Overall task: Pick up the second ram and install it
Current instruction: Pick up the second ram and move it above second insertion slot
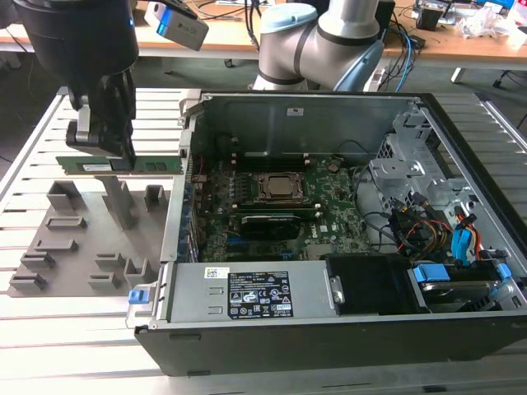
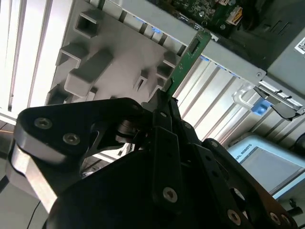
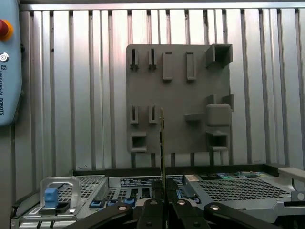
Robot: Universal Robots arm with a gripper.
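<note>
Well outside the case, beyond its wall on the exterior view's left, the grey holder lies on the slatted table. Above the holder, nearer the case, hangs the gripper, jaws clamped on the ram about mid-length. The ram is clear of the holder's slots and held level, with one end near the case's wall but outside it. Inside the case lies the motherboard with its socket, and at the case's far side sits a tangle of cables. Risks, as I judge them: the pinch covers a short stretch of a thin board, so a knock could twist the stick in the jaws. The end nearest the case could catch its wall if carried across too low. A stick arriving tilted or offset would likely bind in a slot rather than seat, and hard pressing could then strain the motherboard. The ram is a long, narrow, flat green strip with a pale label on its face. In the second wrist view the ram shows a dark part near its free end. In the first wrist view the ram is edge-on, a thin line against the holder.
</note>
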